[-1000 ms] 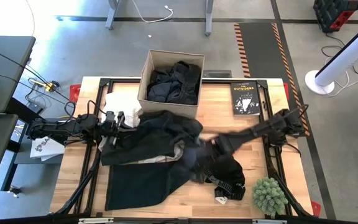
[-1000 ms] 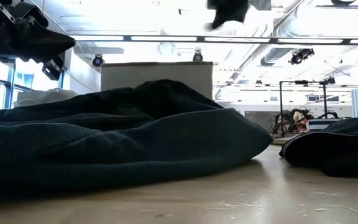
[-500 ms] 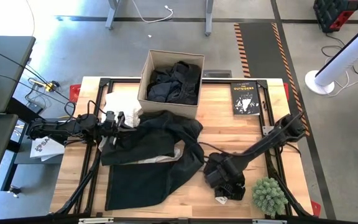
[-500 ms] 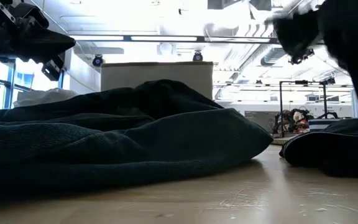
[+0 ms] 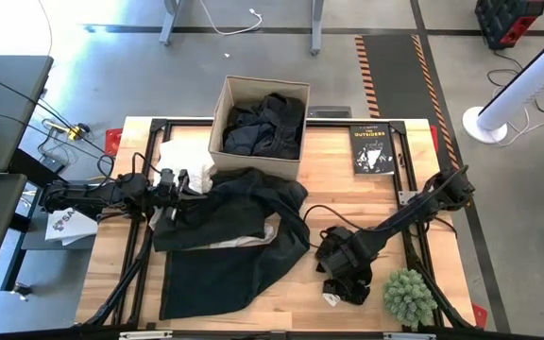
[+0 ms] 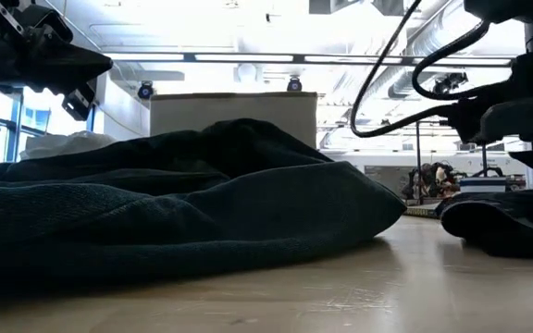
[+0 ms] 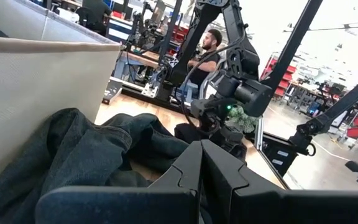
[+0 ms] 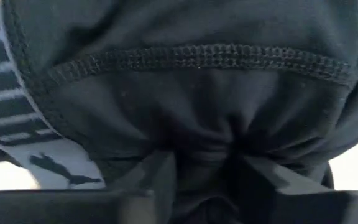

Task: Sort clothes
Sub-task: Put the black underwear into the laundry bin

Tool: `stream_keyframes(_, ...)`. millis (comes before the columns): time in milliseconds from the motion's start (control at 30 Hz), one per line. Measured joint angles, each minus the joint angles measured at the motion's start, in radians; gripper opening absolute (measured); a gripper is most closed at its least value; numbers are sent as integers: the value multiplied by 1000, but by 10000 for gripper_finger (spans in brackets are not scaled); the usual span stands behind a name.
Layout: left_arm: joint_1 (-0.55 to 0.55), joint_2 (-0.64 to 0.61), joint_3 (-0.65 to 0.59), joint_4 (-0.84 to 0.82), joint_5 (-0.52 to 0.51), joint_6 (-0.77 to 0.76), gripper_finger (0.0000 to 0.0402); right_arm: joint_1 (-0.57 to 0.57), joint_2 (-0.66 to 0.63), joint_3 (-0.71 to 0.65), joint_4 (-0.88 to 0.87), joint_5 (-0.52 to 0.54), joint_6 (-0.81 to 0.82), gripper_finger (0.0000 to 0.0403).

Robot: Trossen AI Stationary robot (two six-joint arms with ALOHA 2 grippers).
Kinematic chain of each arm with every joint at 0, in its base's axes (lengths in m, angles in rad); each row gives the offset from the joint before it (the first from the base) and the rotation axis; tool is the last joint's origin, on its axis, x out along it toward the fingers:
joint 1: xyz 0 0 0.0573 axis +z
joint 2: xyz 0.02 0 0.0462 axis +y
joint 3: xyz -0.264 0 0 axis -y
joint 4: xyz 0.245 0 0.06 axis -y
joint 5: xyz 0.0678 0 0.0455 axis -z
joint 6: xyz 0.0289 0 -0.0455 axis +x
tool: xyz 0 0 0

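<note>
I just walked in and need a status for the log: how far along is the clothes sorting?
Partly done. Dark garments already fill the cardboard box, and a white garment lies beside it. In hand: the right gripper is down on the small black garment, fabric bunched between its fingers. Left: the large black garment still spread on the table. The left gripper waits at its edge.

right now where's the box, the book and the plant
box [image 5: 218, 121], high view, its left wall
book [image 5: 373, 149], high view, middle of its cover
plant [image 5: 409, 295], high view, middle of its green top
</note>
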Motion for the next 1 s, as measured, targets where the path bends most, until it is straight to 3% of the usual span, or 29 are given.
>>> stream_keyframes(167,0,0,0,0,-1,0,7,-2,-15,23,-20,173,1,20)
stream_keyframes(333,0,0,0,-1,0,0,7,-2,-46,74,-110,258,25,34)
stream_keyframes(467,0,0,0,-1,0,0,7,-2,-106,156,-238,335,20,22)
stream_keyframes(700,0,0,0,0,-6,0,7,-25,-236,359,-417,705,-83,15)
stream_keyframes(867,0,0,0,7,-7,0,7,-92,-292,550,-367,1081,-412,18)
stream_keyframes(933,0,0,0,7,-7,0,7,-143,-295,634,-290,1160,-636,19)
stream_keyframes(1000,0,0,0,7,-6,0,7,-209,-293,718,-187,1165,-892,20)
